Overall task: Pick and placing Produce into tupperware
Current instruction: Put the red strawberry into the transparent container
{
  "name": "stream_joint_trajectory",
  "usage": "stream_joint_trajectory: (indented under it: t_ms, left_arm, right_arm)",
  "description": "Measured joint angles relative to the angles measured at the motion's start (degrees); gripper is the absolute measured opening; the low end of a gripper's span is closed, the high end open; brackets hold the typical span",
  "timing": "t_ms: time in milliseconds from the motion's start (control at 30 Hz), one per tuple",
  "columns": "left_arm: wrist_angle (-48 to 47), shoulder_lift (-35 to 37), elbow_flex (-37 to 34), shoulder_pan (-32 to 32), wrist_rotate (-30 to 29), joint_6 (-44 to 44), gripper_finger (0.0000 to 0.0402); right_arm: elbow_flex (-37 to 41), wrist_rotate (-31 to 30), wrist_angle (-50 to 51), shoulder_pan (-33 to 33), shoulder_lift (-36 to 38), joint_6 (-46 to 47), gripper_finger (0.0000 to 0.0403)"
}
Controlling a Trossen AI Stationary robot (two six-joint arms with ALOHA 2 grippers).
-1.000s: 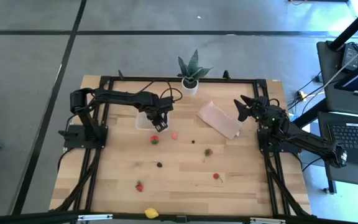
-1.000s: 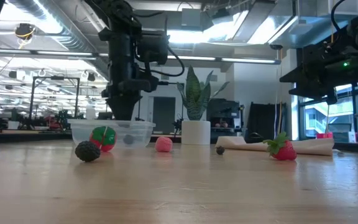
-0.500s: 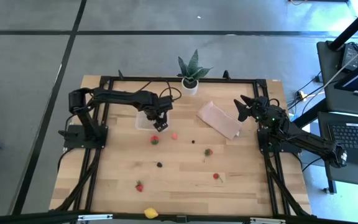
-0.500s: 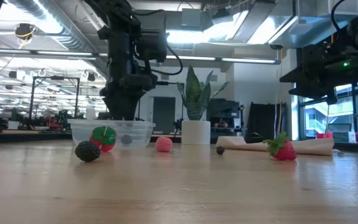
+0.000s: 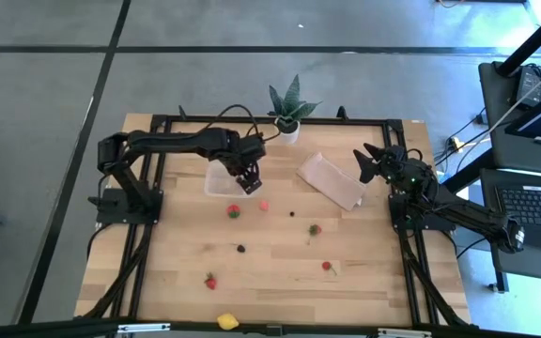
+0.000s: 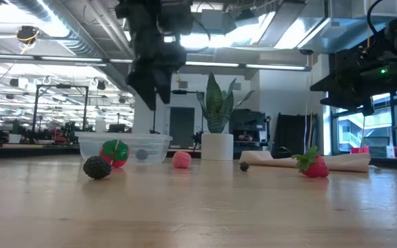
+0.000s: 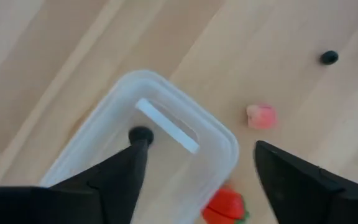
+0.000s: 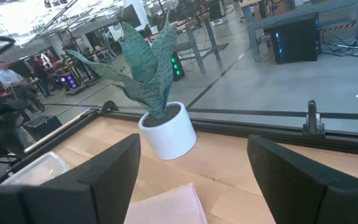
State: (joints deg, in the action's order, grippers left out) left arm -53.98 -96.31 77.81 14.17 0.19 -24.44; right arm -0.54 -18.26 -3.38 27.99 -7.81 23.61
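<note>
So the tupperware [image 5: 222,180] sits toward the back of the wooden table [image 5: 280,272], just in front and to the left of the potted plant [image 5: 288,111]. There's one small dark berry [image 7: 141,134] inside it, near a white strip on the floor of the box. A red strawberry [image 5: 234,211] lies right against the middle of the tupperware's front side, and a pink piece [image 5: 263,205] is just to the right of that.

Rest of the produce is scattered across the open wood in front of the tupperware: a tiny dark berry [image 5: 293,213], another strawberry [image 5: 315,228], a dark berry [image 5: 241,249], two more red ones [image 5: 210,282] [image 5: 327,267], and the yellow lemon [image 5: 228,321] right at the table's front edge. Plenty of bare wood between them. A tan sheet [image 5: 332,181] lies to the right of the tupperware.

Left gripper [image 5: 250,175] hangs above the tupperware's right end, arm stretched across from the left side, fingers spread, nothing in them. Right gripper [image 5: 368,161] is parked past the tan sheet near the right edge, raised, claw wide apart and empty.
</note>
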Motion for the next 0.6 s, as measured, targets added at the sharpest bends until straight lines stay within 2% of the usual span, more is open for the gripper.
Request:
stream_joint_trajectory:
  t_ms: [167,333,467,600]
  left_arm:
    - [-7.81,0.04,4.3,-2.97,0.36,-13.35,0.0284]
    - [-14.92,0.04,5.77,-10.29,-5.46,-23.2,0.0284]
    - [-15.47,0.0,5.74,-16.19,-8.77,-34.54,0.0284]
    - [-15.46,-0.31,5.74,-20.18,-9.09,-47.11,0.0284]
  right_arm:
    - [0.0,-0.07,0.0,0.0,-0.02,0.08,0.0297]
    - [0.0,-0.1,0.0,0.0,0.0,-1.3,0.0297]
    - [0.0,-0.11,0.0,0.0,0.0,-1.87,0.0297]
    - [0.0,-0.11,0.0,0.0,0.0,-1.67,0.0297]
